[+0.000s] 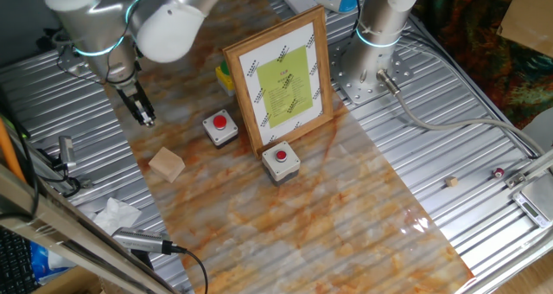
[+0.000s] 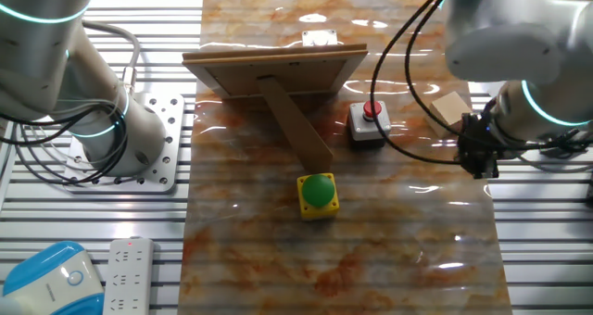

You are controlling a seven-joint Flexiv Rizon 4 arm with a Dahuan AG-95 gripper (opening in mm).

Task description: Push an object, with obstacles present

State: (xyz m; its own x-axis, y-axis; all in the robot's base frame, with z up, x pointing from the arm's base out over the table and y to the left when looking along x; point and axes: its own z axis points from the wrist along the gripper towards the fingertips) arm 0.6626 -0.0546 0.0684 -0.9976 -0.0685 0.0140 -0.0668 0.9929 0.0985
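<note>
The object, a small plain tan wooden cube (image 1: 167,164) (image 2: 451,108), lies on the marbled board near its edge. My gripper (image 1: 143,114) (image 2: 479,160) hangs a short way from the cube, not touching it, fingers pointing down and pressed together with nothing between them. The obstacles are two grey boxes with red buttons (image 1: 220,127) (image 1: 281,160) and a wood-framed picture (image 1: 281,78) with a yellow-green sheet, standing upright. In the other fixed view I see the frame's back and prop (image 2: 273,69), with one red-button box (image 2: 369,122) beside it.
A yellow box with a green button (image 2: 318,195) (image 1: 225,76) sits behind the frame. A second arm's base (image 1: 380,26) (image 2: 111,134) is bolted to the slatted metal table. A crumpled tissue (image 1: 117,214) and a power strip (image 2: 125,276) lie off the board.
</note>
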